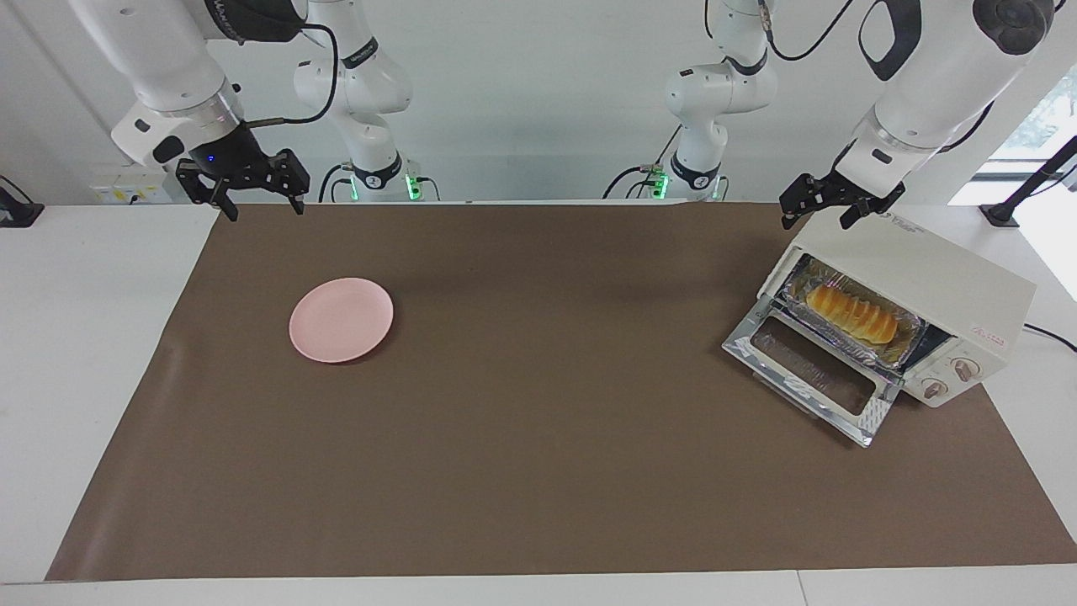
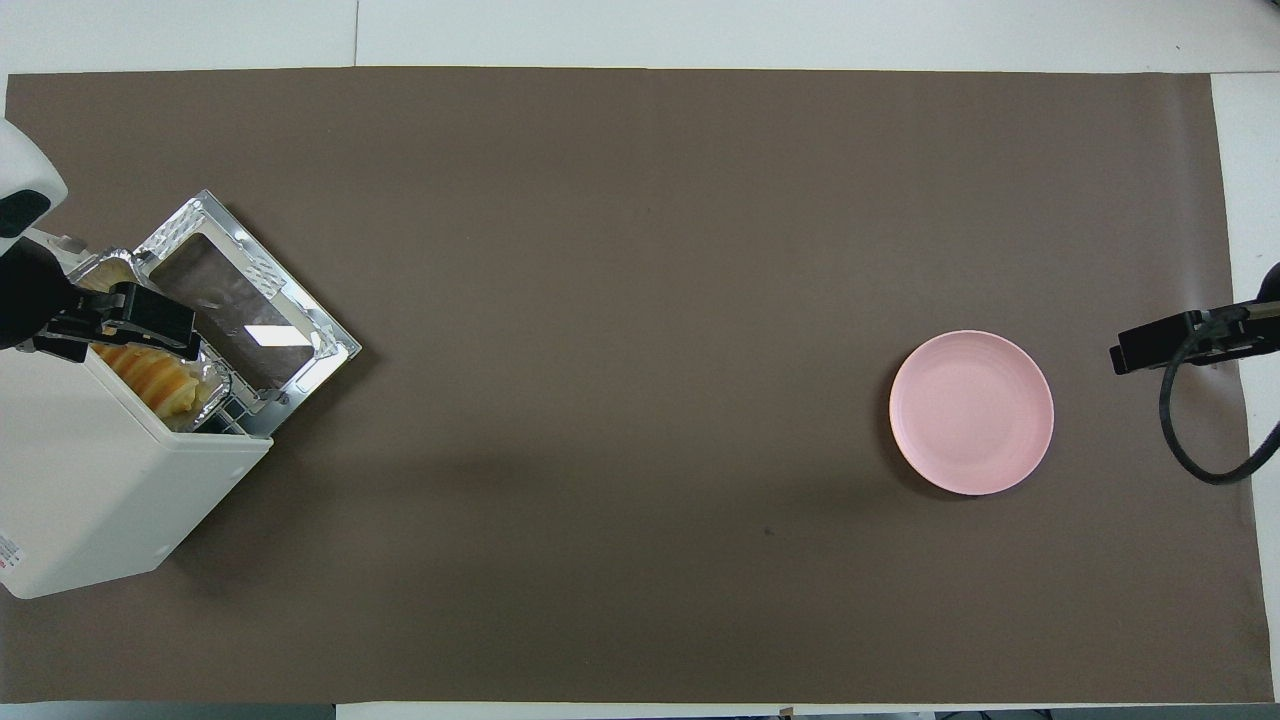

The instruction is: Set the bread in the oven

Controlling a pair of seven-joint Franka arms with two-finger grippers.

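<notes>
The bread [image 1: 850, 311], a ridged yellow-orange loaf, lies in a crinkled foil tray [image 1: 900, 347] on the rack inside the cream-white oven [image 1: 942, 278]. The oven stands at the left arm's end of the table. Its glass door [image 1: 812, 379] hangs fully down. In the overhead view the bread [image 2: 160, 375] shows in the oven's [image 2: 110, 480] mouth. My left gripper [image 1: 814, 220] hangs open and holds nothing, over the oven's top corner above the mouth. My right gripper [image 1: 265, 210] waits open over the mat's edge at the right arm's end.
A round pink plate [image 1: 341, 320] with nothing on it lies on the brown mat [image 1: 538, 438] toward the right arm's end. A black cable [image 2: 1190, 440] loops from the right gripper in the overhead view. White table shows around the mat.
</notes>
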